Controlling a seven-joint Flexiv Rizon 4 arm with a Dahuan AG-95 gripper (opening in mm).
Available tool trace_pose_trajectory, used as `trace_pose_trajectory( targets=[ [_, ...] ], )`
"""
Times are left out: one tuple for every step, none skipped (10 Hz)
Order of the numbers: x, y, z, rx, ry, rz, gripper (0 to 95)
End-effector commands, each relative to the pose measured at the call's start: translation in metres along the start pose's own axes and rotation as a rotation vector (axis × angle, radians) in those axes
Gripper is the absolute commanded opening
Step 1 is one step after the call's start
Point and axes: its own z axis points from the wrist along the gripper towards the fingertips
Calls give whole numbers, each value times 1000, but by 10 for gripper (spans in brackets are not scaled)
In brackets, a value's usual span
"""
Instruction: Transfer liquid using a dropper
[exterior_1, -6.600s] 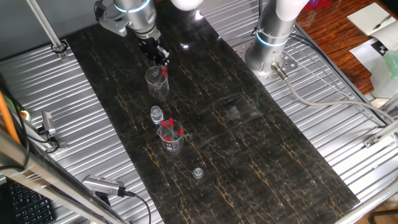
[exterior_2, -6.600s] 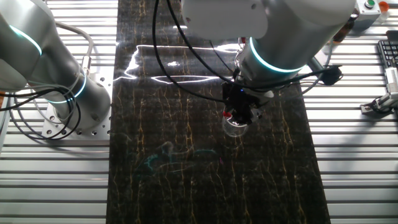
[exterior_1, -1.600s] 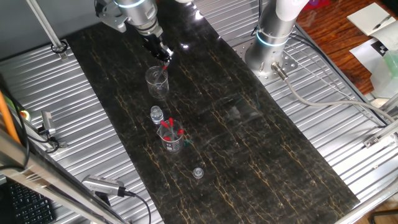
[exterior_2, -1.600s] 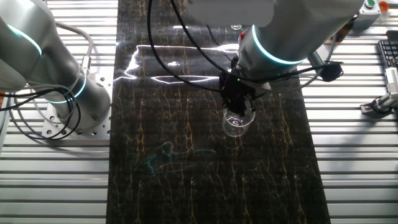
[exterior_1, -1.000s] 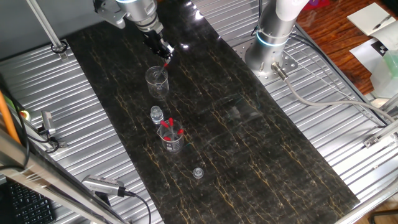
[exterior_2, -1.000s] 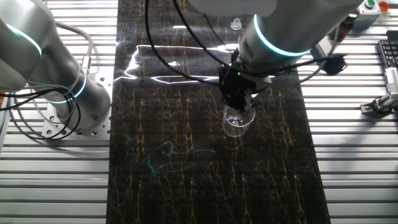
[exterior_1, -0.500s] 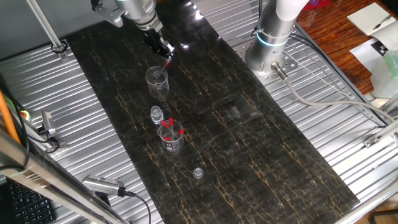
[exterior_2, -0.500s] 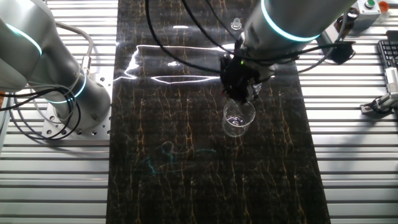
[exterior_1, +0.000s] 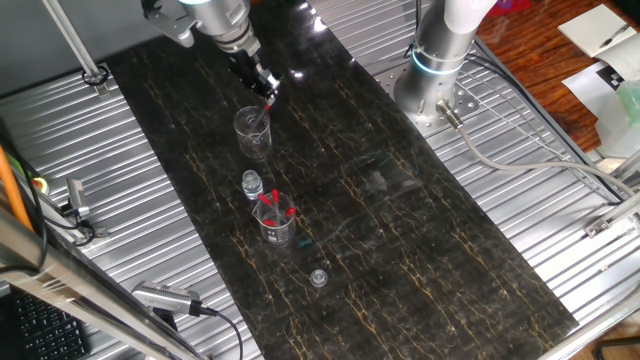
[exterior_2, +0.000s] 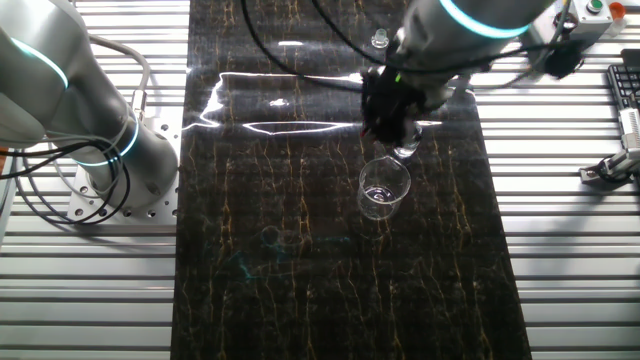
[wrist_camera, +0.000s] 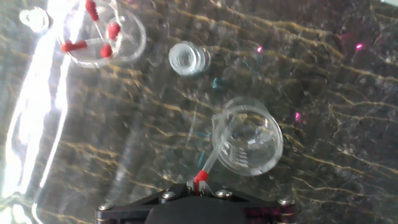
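My gripper (exterior_1: 262, 88) is shut on the red bulb of a dropper (wrist_camera: 207, 165). It hangs just above a clear beaker (exterior_1: 252, 131) with a little liquid. The dropper's thin tube slants down over the beaker's rim (wrist_camera: 247, 142). In the other fixed view the gripper (exterior_2: 392, 132) is above and behind the beaker (exterior_2: 384, 187). A second beaker (exterior_1: 275, 223) nearer the front holds several spare red-bulbed droppers (wrist_camera: 93, 37).
A small clear capped vial (exterior_1: 251, 184) stands between the two beakers and shows in the hand view (wrist_camera: 188, 58). A small clear cap (exterior_1: 318, 277) lies nearer the front. A second arm's base (exterior_1: 437, 70) stands at the back right. Ribbed metal flanks the dark mat.
My gripper has risen with the dropper, lifting its tube up out of the beaker's bottom. The beakers and the vial have not moved.
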Motion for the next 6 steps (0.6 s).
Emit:
trace_pose_trajectory(
  targets=[
    [-7,9,-6,6,8,22,0],
    [-8,12,-7,9,12,27,0],
    [-8,13,-8,10,13,30,0],
    [-8,15,-10,12,15,34,0],
    [-7,17,-12,16,18,38,0],
    [-7,19,-14,17,18,39,0]
  ],
)
